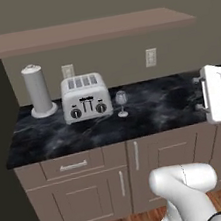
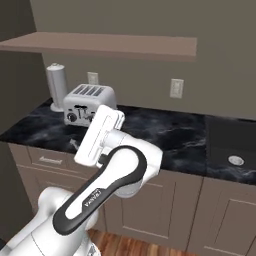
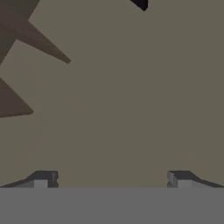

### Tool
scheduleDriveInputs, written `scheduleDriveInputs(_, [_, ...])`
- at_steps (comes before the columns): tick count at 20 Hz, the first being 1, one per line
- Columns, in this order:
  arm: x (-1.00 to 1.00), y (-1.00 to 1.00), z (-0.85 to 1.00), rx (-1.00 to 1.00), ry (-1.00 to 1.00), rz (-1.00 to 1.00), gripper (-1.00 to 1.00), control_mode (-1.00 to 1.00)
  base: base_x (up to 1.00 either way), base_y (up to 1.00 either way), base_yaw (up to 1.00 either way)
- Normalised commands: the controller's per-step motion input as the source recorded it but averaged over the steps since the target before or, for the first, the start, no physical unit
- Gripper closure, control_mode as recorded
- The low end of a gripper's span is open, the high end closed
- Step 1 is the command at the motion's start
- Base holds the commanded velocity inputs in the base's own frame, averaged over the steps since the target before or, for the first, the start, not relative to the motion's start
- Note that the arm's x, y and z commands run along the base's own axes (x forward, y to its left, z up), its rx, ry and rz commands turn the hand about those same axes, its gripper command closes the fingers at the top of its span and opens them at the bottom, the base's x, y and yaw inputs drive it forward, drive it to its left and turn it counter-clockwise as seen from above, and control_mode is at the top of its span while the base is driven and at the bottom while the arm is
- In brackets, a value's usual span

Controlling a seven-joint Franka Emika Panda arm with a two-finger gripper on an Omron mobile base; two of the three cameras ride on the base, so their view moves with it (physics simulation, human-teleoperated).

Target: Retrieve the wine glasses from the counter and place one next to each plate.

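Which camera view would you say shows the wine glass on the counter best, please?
The left base view shows it best: the wine glass stands upright and unobstructed on the counter, just right of the toaster. In the right base view the arm covers that spot beside the toaster. The hand view faces a wall.

I read one word from here, "FRANKA", in white letters on the dark band of the robot arm.

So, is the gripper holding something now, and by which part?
Nothing is held. The gripper is open with empty space between its fingertips, and one wine glass stands untouched on the counter.
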Motion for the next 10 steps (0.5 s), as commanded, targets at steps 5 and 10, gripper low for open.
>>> scheduleDriveInputs(5, [0.0, 0.0, 0.0, 0.0, 0.0, 0.0, -1.0, 1.0, 0.32, 0.59, -0.18])
scheduleDriveInputs(10, [0.0, 0.0, 0.0, 0.0, 0.0, 0.0, -1.0, 1.0, 0.39, 0.68, -0.13])
